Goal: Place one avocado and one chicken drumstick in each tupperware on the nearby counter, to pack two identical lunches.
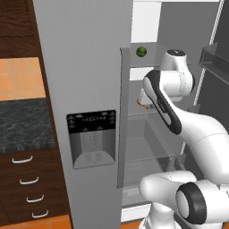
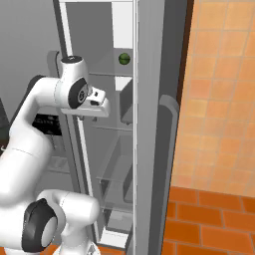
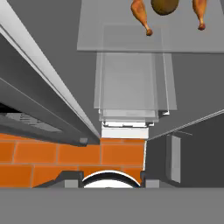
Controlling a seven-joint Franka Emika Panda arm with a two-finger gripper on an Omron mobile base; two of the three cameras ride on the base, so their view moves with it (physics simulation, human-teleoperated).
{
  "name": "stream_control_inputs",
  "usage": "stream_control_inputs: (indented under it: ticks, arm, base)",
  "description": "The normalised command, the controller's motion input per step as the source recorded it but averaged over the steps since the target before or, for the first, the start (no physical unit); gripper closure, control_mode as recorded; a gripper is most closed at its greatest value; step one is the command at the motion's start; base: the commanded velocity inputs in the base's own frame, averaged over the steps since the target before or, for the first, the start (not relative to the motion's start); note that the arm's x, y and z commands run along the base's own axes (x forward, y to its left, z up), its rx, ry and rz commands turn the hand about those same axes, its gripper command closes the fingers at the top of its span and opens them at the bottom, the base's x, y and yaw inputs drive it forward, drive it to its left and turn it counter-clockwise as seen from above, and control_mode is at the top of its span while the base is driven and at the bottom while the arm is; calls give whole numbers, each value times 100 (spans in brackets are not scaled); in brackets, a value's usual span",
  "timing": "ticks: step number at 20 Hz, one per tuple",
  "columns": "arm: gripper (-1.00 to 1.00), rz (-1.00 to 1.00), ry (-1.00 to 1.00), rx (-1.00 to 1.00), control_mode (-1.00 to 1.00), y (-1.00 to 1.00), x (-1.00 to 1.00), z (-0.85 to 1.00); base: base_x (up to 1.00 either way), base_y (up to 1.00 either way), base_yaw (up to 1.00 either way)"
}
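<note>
my hand (image 2: 102, 102): inside open fridge, empty as far as I can tell, opening unclear | drumsticks (image 3: 141, 13) on glass shelf (image 3: 109, 37) flanking a round brown item | light, slick; grip the meaty end | avocado (image 1: 141, 52) on the shelf above

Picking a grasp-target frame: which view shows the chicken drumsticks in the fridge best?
Hand view: two drumsticks lie on a glass shelf, either side of a brown round item, though cropped at the top edge. Left base view gives just an orange sliver behind the arm.
</note>
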Motion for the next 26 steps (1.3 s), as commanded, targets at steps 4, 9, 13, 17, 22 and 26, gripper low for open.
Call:
stream_control_inputs:
  ticks: [4,9,13,17,22,26]
  arm:
    - [-100,0,-18,7,-100,-32,-9,14]
    - [-100,0,-47,12,-100,-42,-9,66]
    - [-100,0,-30,2,-100,-9,-6,70]
    - [-100,0,-18,0,-100,3,0,55]
    - [-100,-7,-3,-4,-100,0,1,17]
    - [-100,0,-1,-2,-100,-5,2,-2]
  base:
    - [0,0,0]
    - [0,0,0]
    - [0,0,0]
    - [0,0,0]
    - [0,0,0]
    - [0,0,0]
